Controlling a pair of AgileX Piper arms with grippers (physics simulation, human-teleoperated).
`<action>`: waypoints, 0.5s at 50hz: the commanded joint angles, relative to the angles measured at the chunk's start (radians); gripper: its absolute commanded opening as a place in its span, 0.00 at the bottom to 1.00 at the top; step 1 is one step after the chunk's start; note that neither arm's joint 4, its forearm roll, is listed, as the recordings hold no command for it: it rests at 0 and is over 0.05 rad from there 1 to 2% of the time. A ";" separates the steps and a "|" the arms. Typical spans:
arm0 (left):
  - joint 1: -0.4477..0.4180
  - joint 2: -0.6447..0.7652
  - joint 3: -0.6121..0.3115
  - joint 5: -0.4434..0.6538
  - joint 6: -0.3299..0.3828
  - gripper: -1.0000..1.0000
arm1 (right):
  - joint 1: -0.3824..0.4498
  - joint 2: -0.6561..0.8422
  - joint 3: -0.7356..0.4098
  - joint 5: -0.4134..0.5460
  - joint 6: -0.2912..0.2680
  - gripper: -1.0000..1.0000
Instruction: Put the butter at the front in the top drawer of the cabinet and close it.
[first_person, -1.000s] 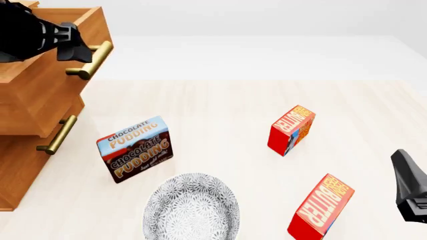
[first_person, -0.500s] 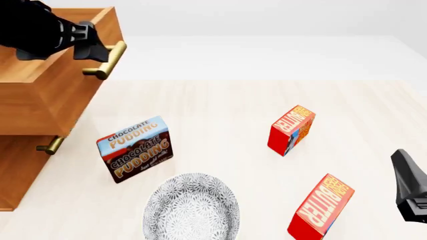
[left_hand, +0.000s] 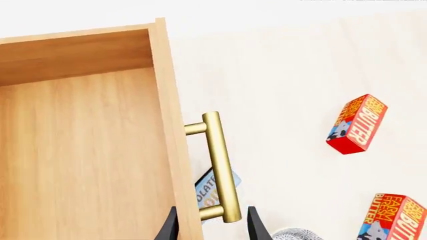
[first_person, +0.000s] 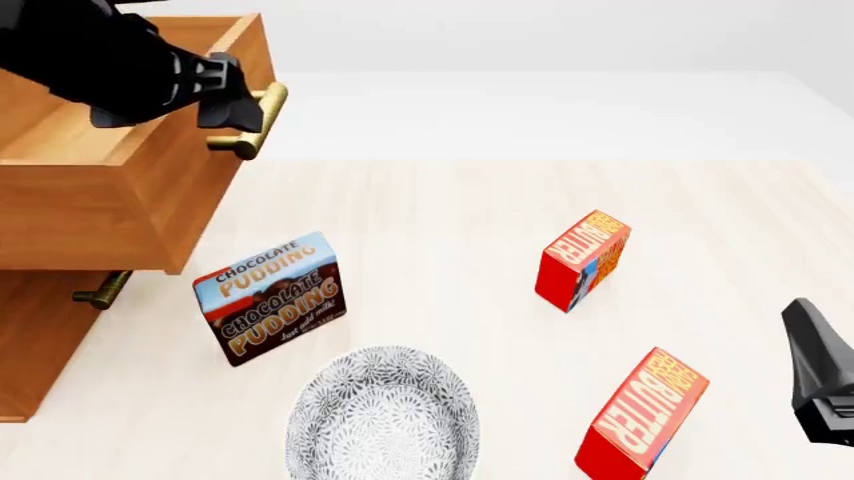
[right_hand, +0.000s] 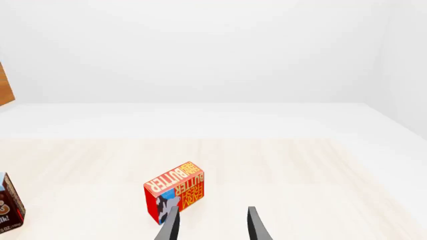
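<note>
Your left tool (first_person: 230, 95) clamps the top drawer (first_person: 120, 190) handle, upper left. Right tool (first_person: 821, 385) idles, fingers apart, lower right. Front butter (first_person: 643, 412) stands just left of it, long axis tilted upright.

Two butter cartons (first_person: 642, 414) (first_person: 583, 259), one pudding box (first_person: 271, 298), one bowl (first_person: 383, 415), one cabinet (first_person: 54, 240).
</note>
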 joint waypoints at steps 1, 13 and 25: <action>-0.075 0.053 -0.029 -0.017 -0.002 1.00 | 0.000 -0.001 0.001 0.000 -0.001 1.00; -0.098 0.050 -0.051 0.007 0.010 1.00 | 0.000 -0.001 0.001 0.000 -0.001 1.00; -0.078 -0.008 -0.101 0.087 0.064 1.00 | 0.000 -0.001 0.001 0.000 -0.001 1.00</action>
